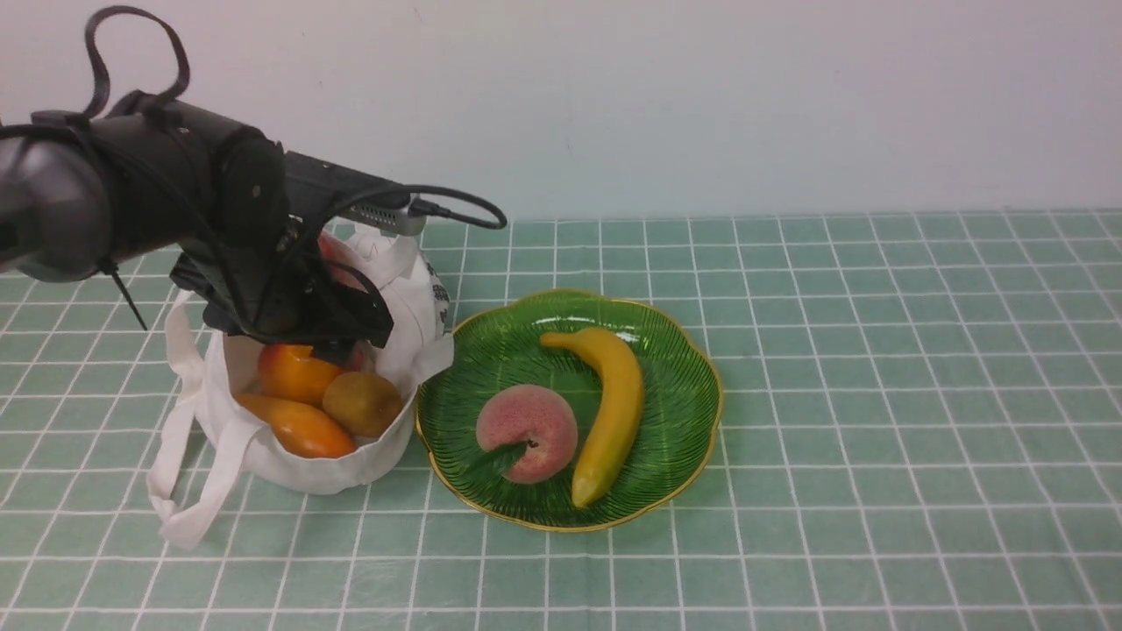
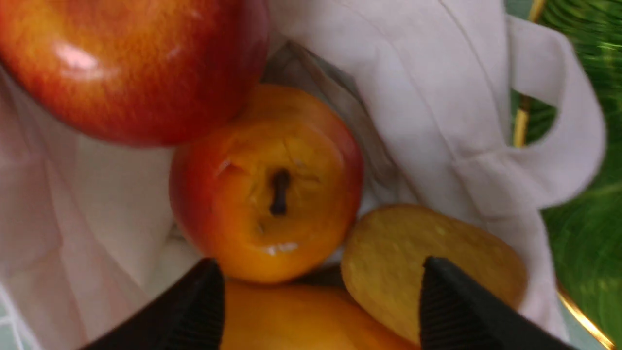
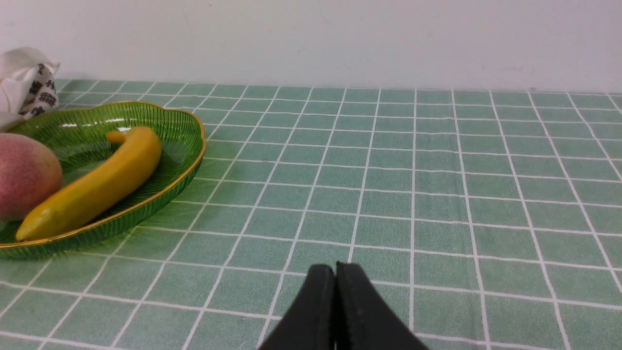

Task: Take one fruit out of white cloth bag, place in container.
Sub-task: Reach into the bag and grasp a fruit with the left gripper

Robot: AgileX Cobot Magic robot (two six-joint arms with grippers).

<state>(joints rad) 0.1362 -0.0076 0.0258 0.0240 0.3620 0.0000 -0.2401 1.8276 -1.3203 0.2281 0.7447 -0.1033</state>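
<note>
A green-checked cloth covers the surface [image 1: 877, 421] [image 3: 437, 194]. On it the small off-white canvas tote bag [image 1: 333, 473] [image 2: 437, 97] slumps open, its side against the rim of the shallow green ribbed-glass plate with a scalloped gold edge [image 1: 692, 386] [image 2: 583, 233] [image 3: 180, 141]. The plate holds a yellow banana [image 1: 614, 403] [image 3: 97, 184] and a pink peach [image 1: 526, 429] [image 3: 24, 175].

Crowded inside the bag are a round red apple [image 2: 131, 63], an elongated orange fruit [image 1: 298, 428] [image 2: 291, 316], a dull yellow-brown round fruit [image 1: 362, 403] [image 2: 427, 248] and the glossy orange-yellow pear-shaped fruit with a red blush [image 1: 294, 372] [image 2: 267, 184], its dark stem facing the left wrist camera. The black left arm [image 1: 175, 202] hangs over the bag's mouth and hides its rear.

The left jaws stand apart and hold nothing. The pear-shaped fruit lies just beyond their tips, in line with the gap, and the yellow-brown round fruit sits behind one tip. The right jaws are pressed together above bare surface, well apart from the plate.
</note>
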